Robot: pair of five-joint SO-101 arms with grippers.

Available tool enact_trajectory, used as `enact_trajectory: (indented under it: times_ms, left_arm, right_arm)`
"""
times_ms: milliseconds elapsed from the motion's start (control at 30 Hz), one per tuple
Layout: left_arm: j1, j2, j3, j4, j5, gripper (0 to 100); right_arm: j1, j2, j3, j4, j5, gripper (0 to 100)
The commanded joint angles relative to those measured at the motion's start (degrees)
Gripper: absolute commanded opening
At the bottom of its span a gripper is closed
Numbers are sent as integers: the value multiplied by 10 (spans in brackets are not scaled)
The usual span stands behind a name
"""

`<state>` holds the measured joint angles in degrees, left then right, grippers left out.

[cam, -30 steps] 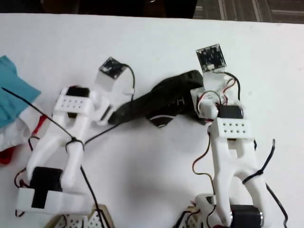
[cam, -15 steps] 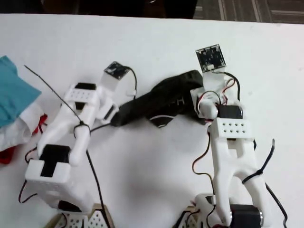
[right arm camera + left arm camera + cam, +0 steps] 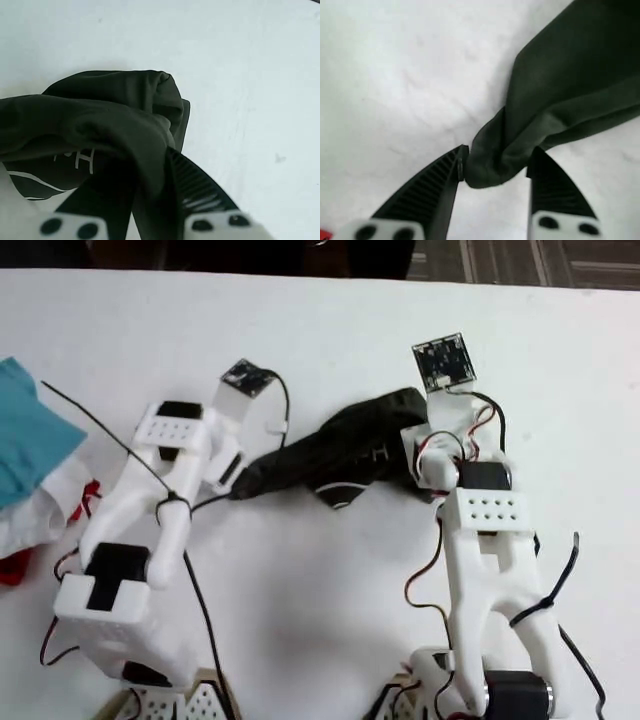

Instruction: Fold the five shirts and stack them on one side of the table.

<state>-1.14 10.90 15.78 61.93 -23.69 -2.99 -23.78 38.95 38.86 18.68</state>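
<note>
black shirt [image 3: 340,445]: roughly mid-tabletop [image 3: 330,340], pulled out into a long rumpled band between the two arms. One end is at the left hand, the other at the right hand.
left hand [image 3: 497,160]: clamped on a bunched-up tip of the black shirt. In the left wrist view the wad of fabric sits right between the jaws and touches both of them.
right hand [image 3: 145,175]: also gripping the black shirt. The cloth is bunched up thick there and flops over the jaws.
pile at the edge: over at the left edge in the high view there's a teal shirt [image 3: 25,440] on top, a white shirt [image 3: 35,515] under it and a bit of a red shirt [image 3: 10,565] poking out, well apart from the black one.
what the wrist views add: from above, both grips are tucked under the arms' white bodies, so the wrist cams are what actually settle them. The right wrist view also gives a much better look at the white print on the fabric.
hard to make out: the pile is cut off by the frame edge, so I can't tell how neatly it's folded. One jaw of the right hand is mostly buried in cloth.
</note>
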Motion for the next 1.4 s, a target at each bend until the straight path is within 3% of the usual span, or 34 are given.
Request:
enact_trajectory:
  times_ms: [0,33,333,500,667,833,1100,1367]
  left_arm:
    - [3,-11,-7,8,5,63]
    - [3,-16,-9,15,5,15]
    - [-63,-190,-74,170,33,27]
    - [-72,-280,-65,246,-1,27]
    - [-130,-320,-47,247,-7,27]
    - [-191,-306,-51,202,-4,27]
    - [-198,-302,-95,200,-3,26]
    - [-197,-302,-221,258,38,26]
  right_arm:
    - [6,-29,-4,19,-6,18]
    - [6,-33,-7,31,-8,18]
    - [6,-176,-4,177,-9,18]
    - [-29,-240,19,281,-4,18]
    - [-60,-276,84,294,18,18]
    - [-69,-250,105,207,48,18]
    - [-72,-203,-92,274,48,18]
    - [-73,-197,-234,290,48,18]
